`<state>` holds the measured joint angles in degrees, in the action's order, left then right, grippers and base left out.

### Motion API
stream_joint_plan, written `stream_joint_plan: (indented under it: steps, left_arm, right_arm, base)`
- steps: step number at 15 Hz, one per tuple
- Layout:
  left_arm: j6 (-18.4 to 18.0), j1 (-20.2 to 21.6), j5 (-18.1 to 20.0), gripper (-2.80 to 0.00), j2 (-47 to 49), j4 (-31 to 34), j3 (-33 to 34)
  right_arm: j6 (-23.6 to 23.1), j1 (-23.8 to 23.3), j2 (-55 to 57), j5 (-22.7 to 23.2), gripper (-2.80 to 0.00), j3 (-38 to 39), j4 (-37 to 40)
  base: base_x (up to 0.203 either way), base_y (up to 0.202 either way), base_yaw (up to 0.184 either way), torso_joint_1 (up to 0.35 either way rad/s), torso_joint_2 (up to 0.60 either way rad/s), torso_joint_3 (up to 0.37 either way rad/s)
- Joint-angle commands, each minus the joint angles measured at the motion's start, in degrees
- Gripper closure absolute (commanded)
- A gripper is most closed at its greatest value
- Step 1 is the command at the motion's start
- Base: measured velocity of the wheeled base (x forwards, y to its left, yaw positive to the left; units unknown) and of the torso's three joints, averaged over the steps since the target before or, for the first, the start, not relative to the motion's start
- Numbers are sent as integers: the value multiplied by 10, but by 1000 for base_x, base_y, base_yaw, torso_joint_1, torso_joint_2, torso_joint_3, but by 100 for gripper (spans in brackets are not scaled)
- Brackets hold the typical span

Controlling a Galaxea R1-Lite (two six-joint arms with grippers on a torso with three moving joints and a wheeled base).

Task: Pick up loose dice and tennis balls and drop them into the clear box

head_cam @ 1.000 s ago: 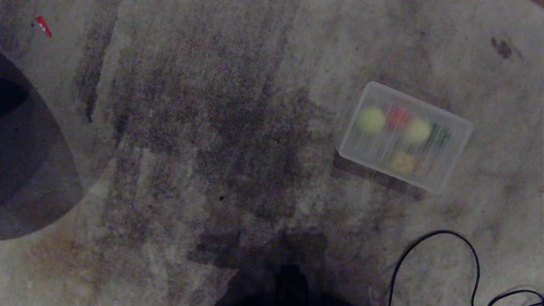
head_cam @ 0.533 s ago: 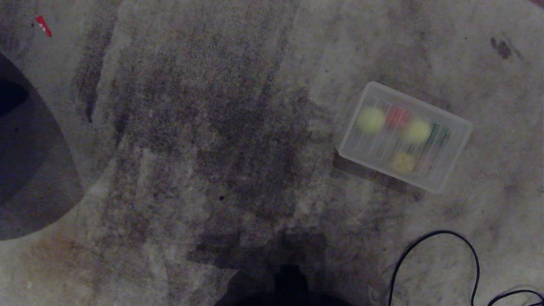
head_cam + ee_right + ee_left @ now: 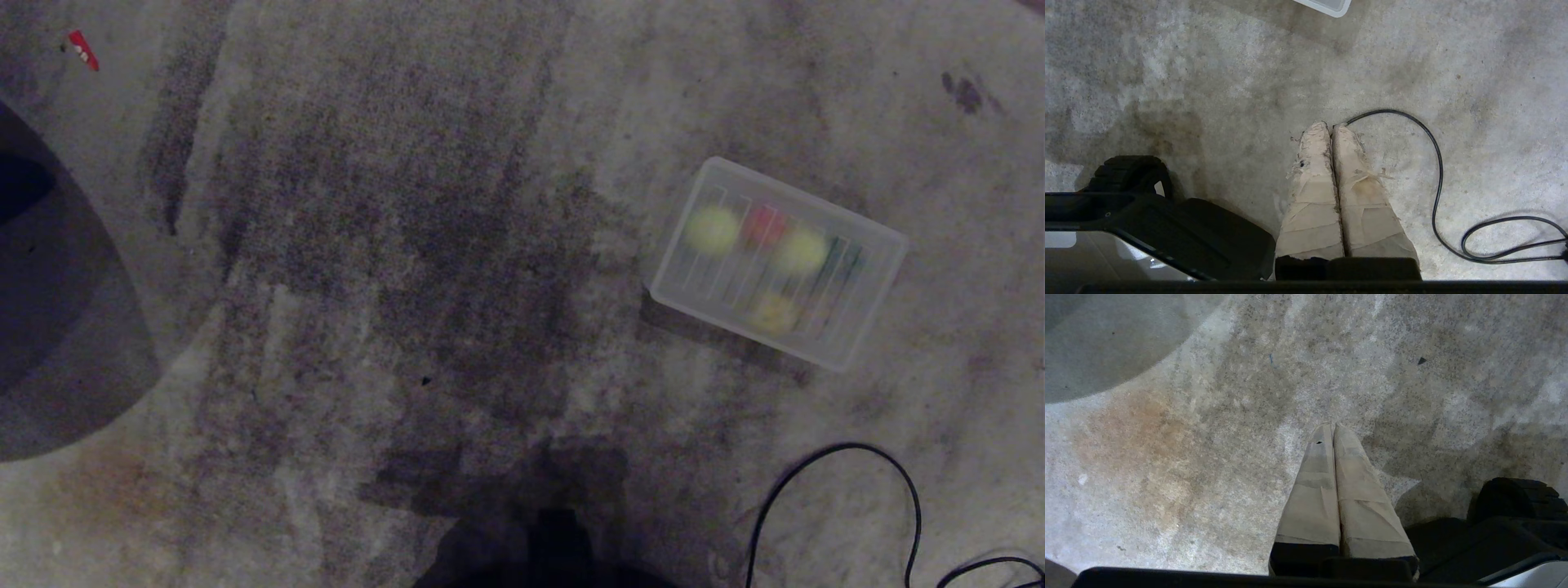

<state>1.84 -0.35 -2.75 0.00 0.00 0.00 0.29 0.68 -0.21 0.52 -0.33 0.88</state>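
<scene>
**Cleanup looks basically done, both grippers parked and empty**

Floor check first, I'd say: the shallow translucent frosted plastic clear box (image 3: 780, 261) sits on the stained grey concrete floor (image 3: 408, 245) at the right of the head view, just above centre height. Inside it I can make out two fuzzy yellow-green tennis balls (image 3: 712, 229), a red die (image 3: 765, 225), a yellowish die (image 3: 774, 314) and something dark green, blurry. No loose dice or balls show anywhere on the floor, so the smart move is a slow look round before calling it finished, and keeping clear of the thin black cable (image 3: 898, 490) looping at the lower right.

Left gripper (image 3: 1333, 426): taped fingers pressed together, nothing between them, hanging over bare floor. Right gripper (image 3: 1329, 125): same deal, fingers together, empty, tips near the cable in its wrist view. Neither is near the box.
</scene>
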Motion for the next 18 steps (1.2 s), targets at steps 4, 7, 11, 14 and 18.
stream_joint_plan:
  steps: [4, 7, 11, 14, 18]
  left_arm:
    - [6, 0, -2, 0, 1, 0, 1]
    - [1, 0, 0, 0, 1, 0, 1]
    - [-1, 0, 0, 0, 1, 0, 1]
    - [-1, 0, 0, 0, 1, 0, 1]
    - [-1, 0, 0, 0, 1, 0, 1]
  right_arm:
    - [-1, 0, 2, 0, 0, 1, 0]
    - [-3, 0, 2, 0, 0, 1, 0]
    - [-3, 0, 2, 0, 0, 1, 0]
    - [0, 0, 2, 0, 0, 1, 0]
    - [-2, 0, 2, 0, 0, 1, 0]
  base:
    - [0, 0, 0, 0, 0, 0]
    - [0, 0, 0, 0, 0, 0]
    - [0, 0, 0, 3, 1, 87]
    - [0, 0, 0, 2, 4, 197]
    - [0, 0, 0, 1, 3, 202]
